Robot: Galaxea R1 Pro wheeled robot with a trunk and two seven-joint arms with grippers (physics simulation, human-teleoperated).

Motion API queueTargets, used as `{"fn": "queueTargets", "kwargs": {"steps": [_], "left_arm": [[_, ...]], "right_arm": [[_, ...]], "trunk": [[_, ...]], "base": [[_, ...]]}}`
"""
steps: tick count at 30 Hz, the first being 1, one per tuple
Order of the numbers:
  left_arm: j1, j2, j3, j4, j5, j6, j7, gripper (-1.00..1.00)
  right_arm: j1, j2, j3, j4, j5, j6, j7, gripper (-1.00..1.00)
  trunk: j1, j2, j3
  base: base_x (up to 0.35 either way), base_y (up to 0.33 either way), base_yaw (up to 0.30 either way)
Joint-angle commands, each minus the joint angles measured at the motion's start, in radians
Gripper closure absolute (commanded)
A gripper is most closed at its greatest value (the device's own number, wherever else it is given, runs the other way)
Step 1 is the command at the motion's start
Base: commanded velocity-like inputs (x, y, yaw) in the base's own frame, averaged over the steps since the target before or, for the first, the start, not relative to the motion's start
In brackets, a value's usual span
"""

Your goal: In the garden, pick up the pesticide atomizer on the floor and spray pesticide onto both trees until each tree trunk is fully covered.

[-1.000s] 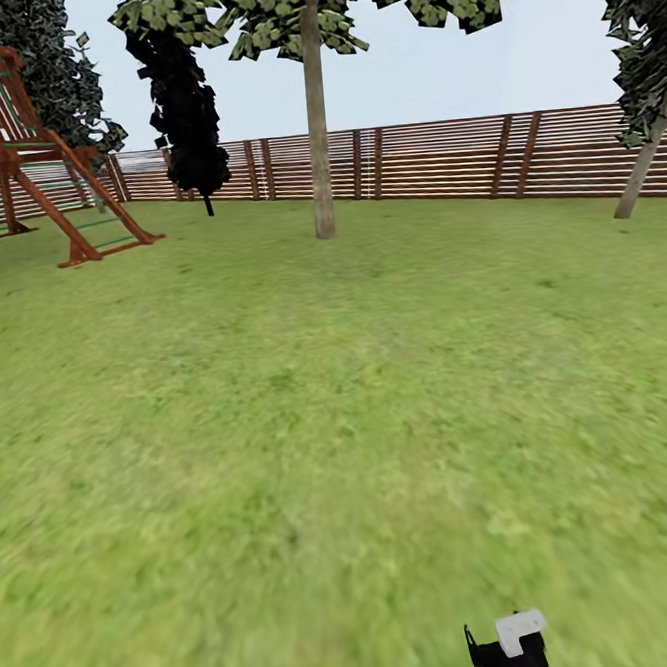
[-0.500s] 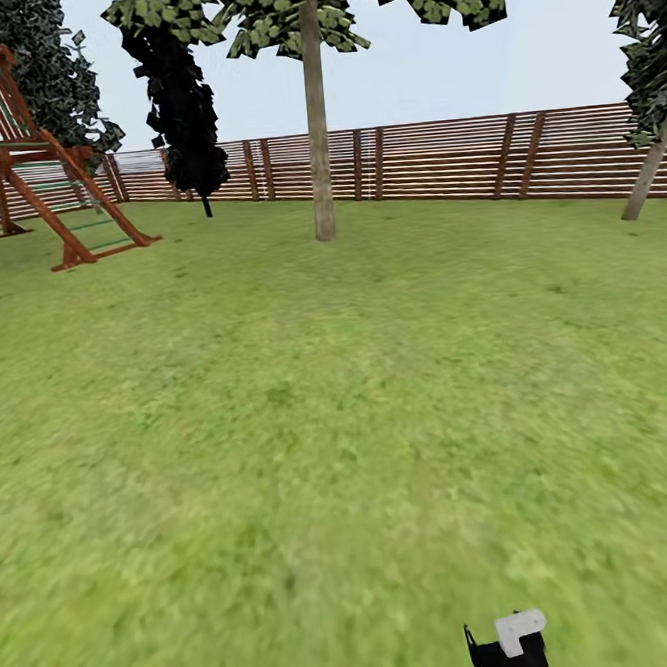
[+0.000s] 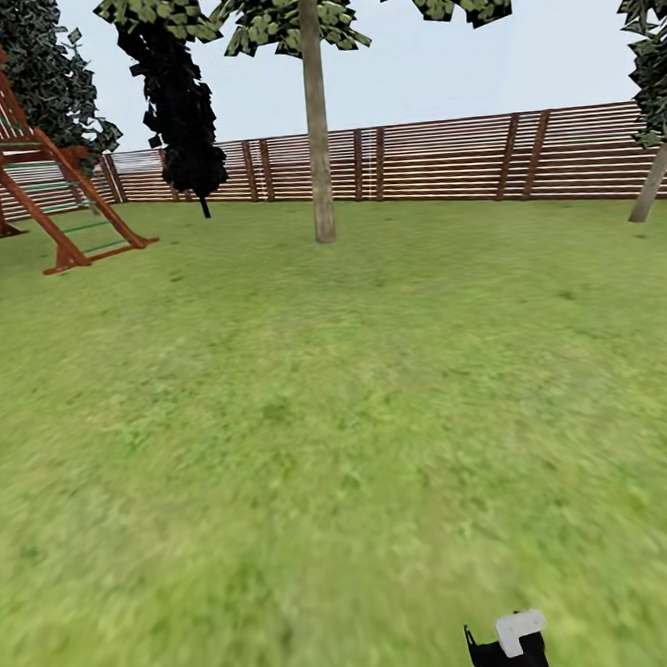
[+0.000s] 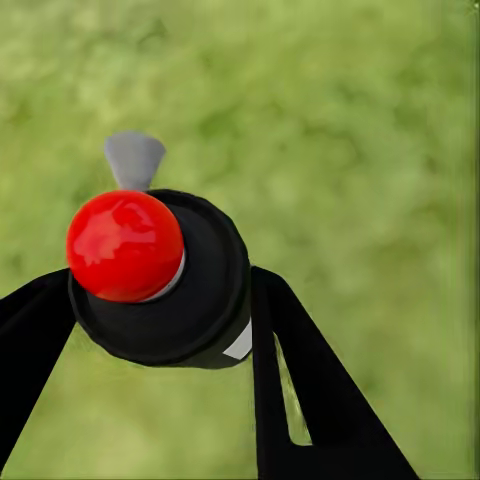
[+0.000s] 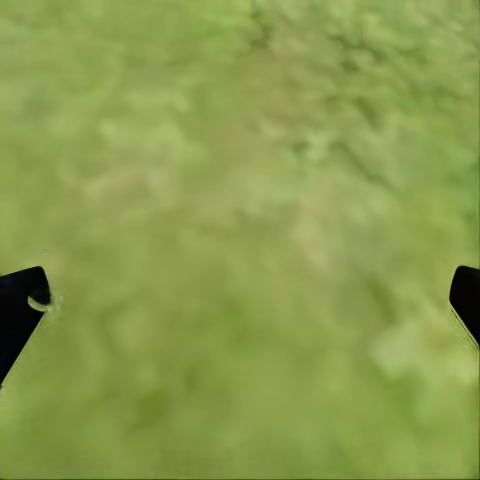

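Nearer the tree trunk (image 3: 318, 134); left jaws grip atomizer (image 4: 160, 275), right jaws spread, empty.

Lawn (image 3: 341, 423): spreads from the robot to the fence (image 3: 440, 160) at the far side. Tree trunk (image 3: 317, 124): stands ahead, centre, before the fence. Conifer (image 3: 180, 105): left of that trunk, near the fence. Playset (image 3: 30, 167): far left, on the lawn. Second, leaning trunk (image 3: 653, 183): far right, apparently just before the fence.
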Motion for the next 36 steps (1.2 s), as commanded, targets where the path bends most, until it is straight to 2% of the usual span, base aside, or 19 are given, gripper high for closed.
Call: {"fn": "queueTargets", "kwargs": {"steps": [1, 36], "left_arm": [[0.0, 0.0, 0.0, 0.0, 0.0, 0.0, 0.0, 1.0], [0.005, 0.0, 0.0, 0.0, 0.0, 0.0, 0.0, 1.0]], "right_arm": [[0.0, 0.0, 0.0, 0.0, 0.0, 0.0, 0.0, -1.0], [0.0, 0.0, 0.0, 0.0, 0.0, 0.0, 0.0, -1.0]], "trunk": [[0.0, 0.0, 0.0], [0.0, 0.0, 0.0]], "base": [[0.34, 0.0, 0.0], [0.34, 0.0, 0.0]]}}
